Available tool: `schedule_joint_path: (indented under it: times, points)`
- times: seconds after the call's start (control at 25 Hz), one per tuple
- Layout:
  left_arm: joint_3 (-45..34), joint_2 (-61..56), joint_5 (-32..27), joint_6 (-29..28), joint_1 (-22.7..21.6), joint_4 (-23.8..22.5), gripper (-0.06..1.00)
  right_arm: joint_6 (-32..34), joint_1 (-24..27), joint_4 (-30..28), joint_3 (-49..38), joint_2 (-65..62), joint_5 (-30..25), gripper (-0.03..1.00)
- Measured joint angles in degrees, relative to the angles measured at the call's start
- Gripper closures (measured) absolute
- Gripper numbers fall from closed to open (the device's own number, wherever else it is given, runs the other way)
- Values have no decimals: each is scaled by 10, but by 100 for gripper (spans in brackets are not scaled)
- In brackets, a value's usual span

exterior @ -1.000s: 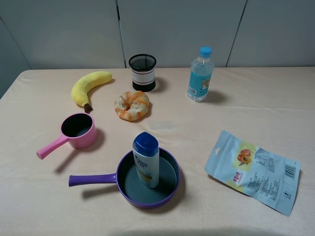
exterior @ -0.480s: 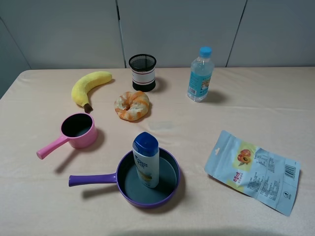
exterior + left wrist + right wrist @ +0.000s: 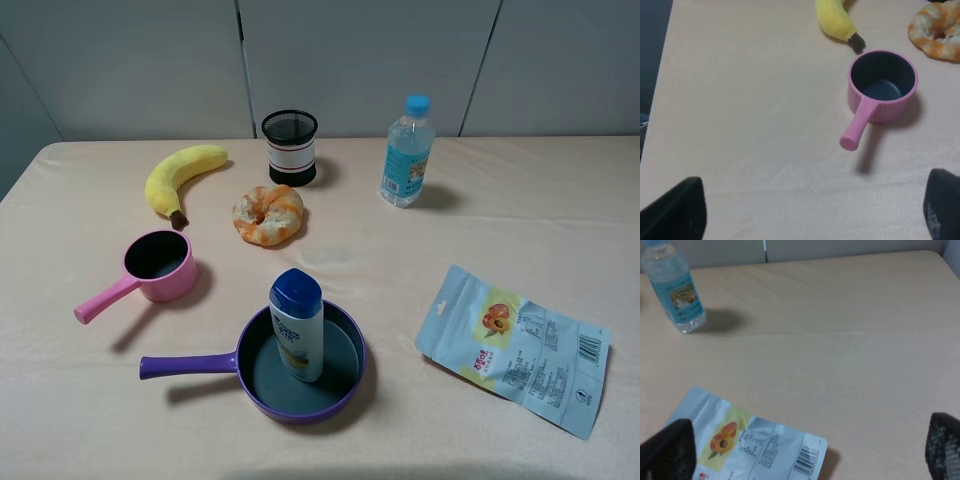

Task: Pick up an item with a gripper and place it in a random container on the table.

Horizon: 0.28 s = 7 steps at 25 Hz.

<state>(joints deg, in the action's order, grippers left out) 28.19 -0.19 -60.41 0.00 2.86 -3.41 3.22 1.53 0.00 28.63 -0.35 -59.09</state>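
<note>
The white bottle [image 3: 297,325] with a dark blue cap stands upright inside the purple frying pan [image 3: 345,385], which sits near the table's front edge with its handle [image 3: 188,365] pointing left. No gripper shows in the exterior high view. In the left wrist view my left gripper [image 3: 812,212] is open, its two dark fingertips [image 3: 682,212] far apart above bare table. The right wrist view shows my right gripper [image 3: 807,452] open too, fingertips [image 3: 667,450] wide apart over the snack pouch [image 3: 745,440].
A small pink saucepan [image 3: 158,266], a banana [image 3: 180,172], a bread ring [image 3: 267,214], a black mesh cup [image 3: 290,146] and a clear water bottle [image 3: 407,152] stand on the beige table [image 3: 520,220]. A light-blue snack pouch [image 3: 515,345] lies at the right front.
</note>
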Motion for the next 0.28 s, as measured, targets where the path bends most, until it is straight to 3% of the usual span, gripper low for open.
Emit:
schedule_joint_path:
  times: [0.28]
  points:
    - [0,0,0,0,0,0,7,0,0,0,0,0,0,27]
